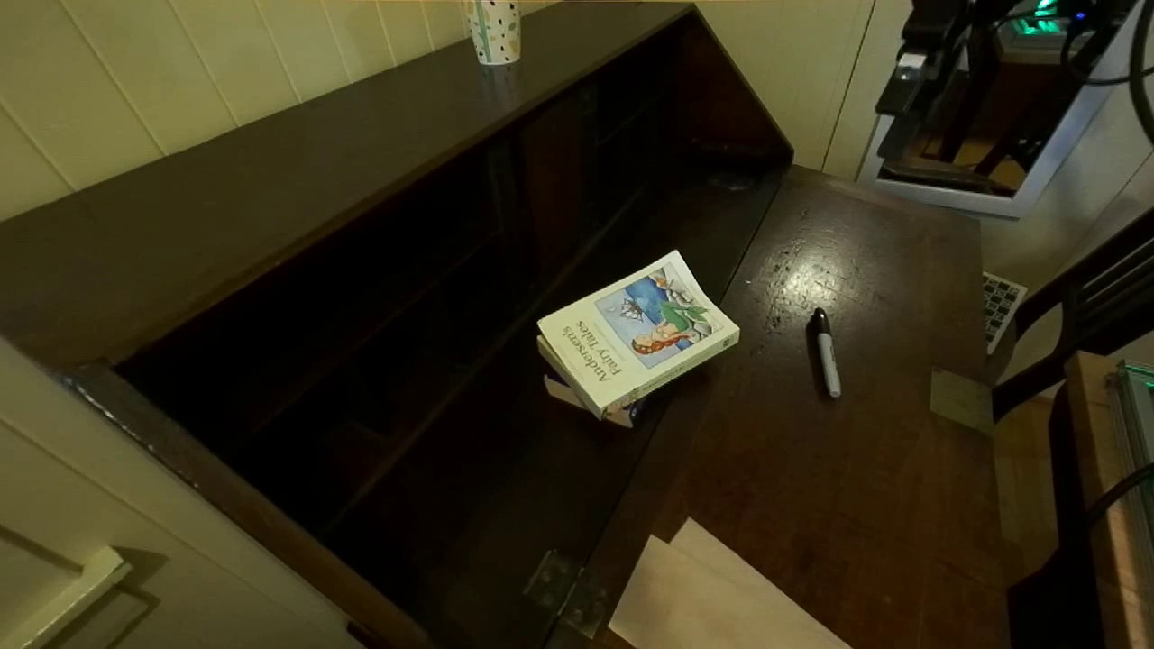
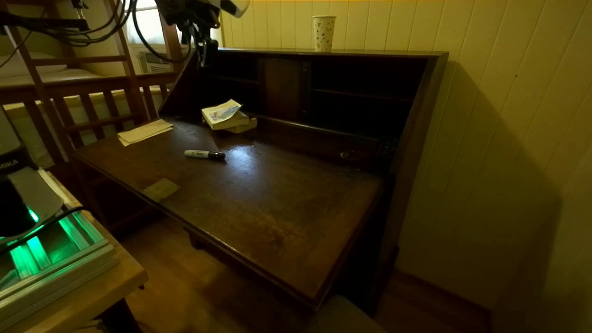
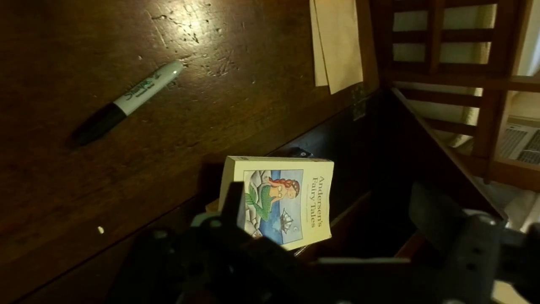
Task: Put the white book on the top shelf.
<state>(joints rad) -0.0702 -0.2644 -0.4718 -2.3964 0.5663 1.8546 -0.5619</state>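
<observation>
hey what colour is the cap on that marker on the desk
Black; the marker's cap shows best in the wrist view.

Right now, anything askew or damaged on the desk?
Yes: in an exterior view, the white book sits twisted on another book, not squared up, with one corner curling upward. The desktop also looks scuffed near the marker in the wrist view.
</observation>
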